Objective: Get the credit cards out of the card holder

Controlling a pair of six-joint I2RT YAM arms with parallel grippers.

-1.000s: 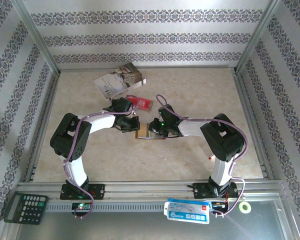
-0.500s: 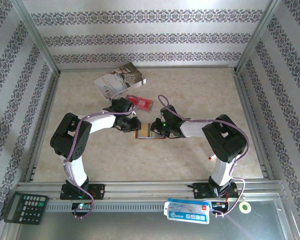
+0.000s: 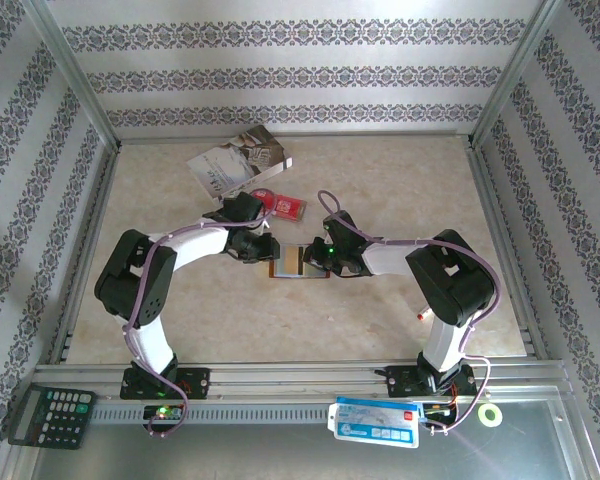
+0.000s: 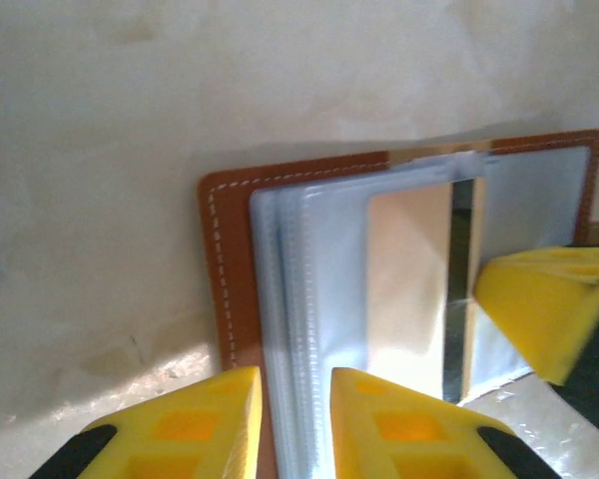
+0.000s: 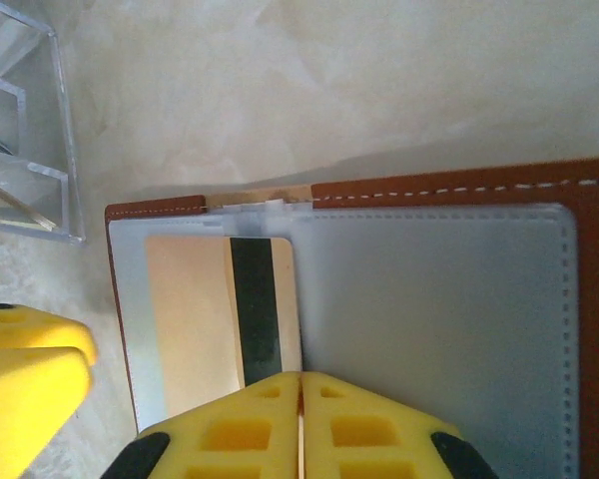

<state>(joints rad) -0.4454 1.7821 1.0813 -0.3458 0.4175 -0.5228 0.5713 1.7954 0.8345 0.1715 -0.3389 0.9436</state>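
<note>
Card removal at the open holder (image 4: 218, 269)
The left gripper (image 4: 295, 424), slightly parted, straddles the holder's edge; the right gripper (image 5: 299, 429), nearly shut, meets the card (image 5: 190, 299). Best to pin the holder and slide the card straight out.

Right gripper (image 5: 299, 399): pads nearly together, a slight gap, sitting at the near edge of the open holder (image 5: 459, 185). A tan card (image 5: 185, 309) with a black stripe sits in the clear sleeve, running straight ahead from the tips. Can't tell whether card or sleeve is pinched. Left gripper's pad (image 5: 25, 384) is low left, just beside the holder. Clear acrylic rack (image 5: 40, 140) is ahead-left on the table (image 5: 329, 80).
</note>
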